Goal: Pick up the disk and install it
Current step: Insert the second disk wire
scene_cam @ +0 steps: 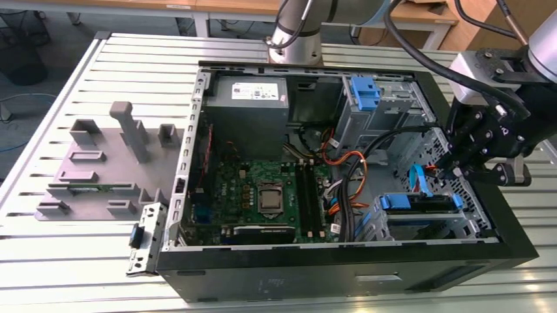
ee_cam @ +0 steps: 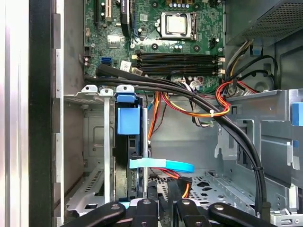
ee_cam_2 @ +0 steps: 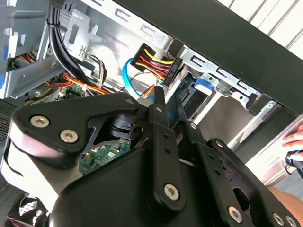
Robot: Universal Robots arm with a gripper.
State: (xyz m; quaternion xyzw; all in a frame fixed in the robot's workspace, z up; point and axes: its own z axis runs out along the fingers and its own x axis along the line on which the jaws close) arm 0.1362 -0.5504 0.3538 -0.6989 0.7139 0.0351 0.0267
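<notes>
The disk (scene_cam: pixel 418 202) is seen seated in the drive cage (scene_cam: pixel 376 225) at the case's (scene_cam: pixel 348 264) front corner, toward the exterior view's right. In the first wrist view it is seen edge-on, its blue rail tab (ee_cam: pixel 129 120) facing outward. The gripper (scene_cam: pixel 454 171) is held just above and beside the cage. Its fingers (ee_cam: pixel 152 198) are drawn narrow, with only a slim gap, and nothing is seen between them. A blue data cable (ee_cam: pixel 165 165) lies loose next to the disk, and a power connector (ee_cam_2: pixel 154 59) hangs near the fingertips. The install step is judged to be largely done, with the drive lodged in its bay. For any further move, clearance from the black cable bundle (ee_cam: pixel 227 127) and the loose leads is called for.
</notes>
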